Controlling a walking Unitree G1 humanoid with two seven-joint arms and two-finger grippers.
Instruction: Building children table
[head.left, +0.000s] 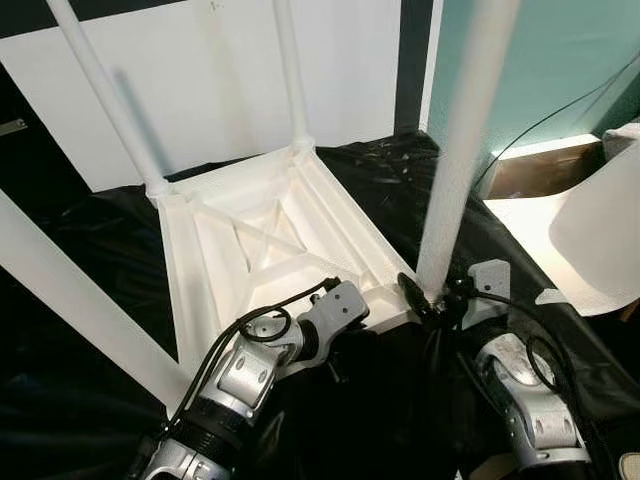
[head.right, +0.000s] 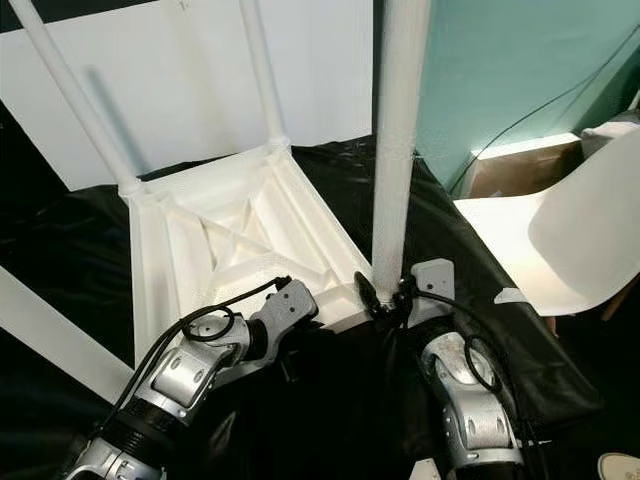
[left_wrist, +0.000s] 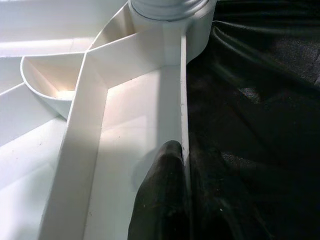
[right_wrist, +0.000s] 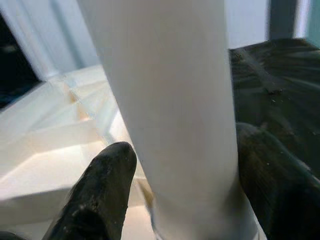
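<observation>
A white children's table (head.left: 185, 290) lies upside down on a black cloth (head.left: 90, 230), its legs pointing up. My right gripper (head.left: 435, 295) is shut on the base of the near right leg (head.left: 455, 150), where it meets the corner socket. In the right wrist view a black finger (right_wrist: 100, 195) presses each side of that leg (right_wrist: 170, 100). My left gripper (head.left: 355, 322) is at the table's near edge. In the left wrist view its inner finger (left_wrist: 162, 200) lies inside the rim wall (left_wrist: 182, 100) and the other outside, so it is shut on the rim.
Two far legs (head.left: 105, 90) (head.left: 290, 70) and a near left leg (head.left: 70, 300) stick up around my arms. A white chair (head.left: 600, 230) and a cardboard box (head.left: 540, 165) stand at the right. A white panel (head.left: 200, 100) leans behind.
</observation>
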